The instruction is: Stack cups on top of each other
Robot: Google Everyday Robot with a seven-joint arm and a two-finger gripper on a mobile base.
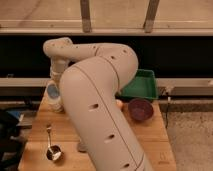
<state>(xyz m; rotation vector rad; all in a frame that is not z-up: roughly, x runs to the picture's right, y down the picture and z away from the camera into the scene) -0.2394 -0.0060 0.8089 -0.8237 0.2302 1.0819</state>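
I see light blue cup [52,90] upright, just above cream-white cup [55,104], at approx 10 o'clock on wood table. Gripper [58,82] sits right above cream-white cup, at blue cup; grip unclear.
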